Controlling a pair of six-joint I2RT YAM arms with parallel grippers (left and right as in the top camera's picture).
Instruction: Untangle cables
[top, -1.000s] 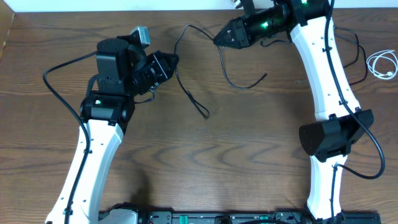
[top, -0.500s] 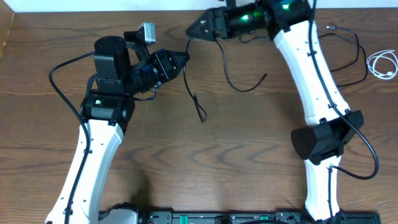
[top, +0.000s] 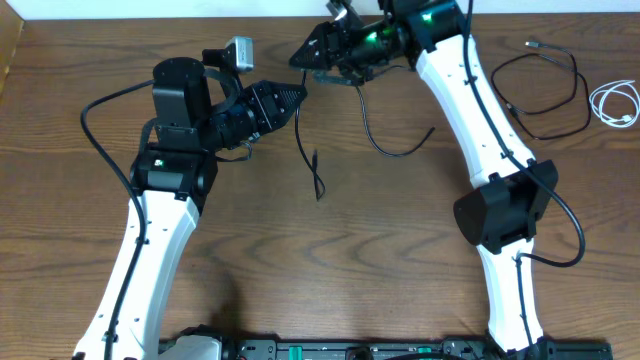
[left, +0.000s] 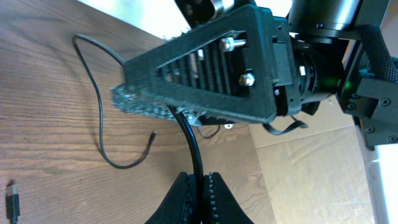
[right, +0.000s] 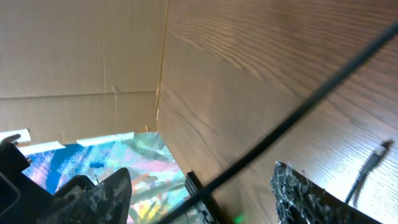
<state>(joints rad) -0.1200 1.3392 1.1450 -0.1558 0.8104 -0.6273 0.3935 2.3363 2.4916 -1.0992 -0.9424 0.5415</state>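
Black cable (top: 300, 145) sits pinched in my closed left gripper (top: 299, 98); my right gripper (top: 301, 58), upper centre, straddles it partly open. Next, I judge: clamp there and let go with the left.

Left claw (top: 298, 96) pinched shut, right claw (top: 299, 58) partly open, tips close.

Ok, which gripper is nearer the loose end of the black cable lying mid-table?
Left. The left gripper is shut on that black cable, behind its loose end; the right gripper sits farther back, beyond the left one.
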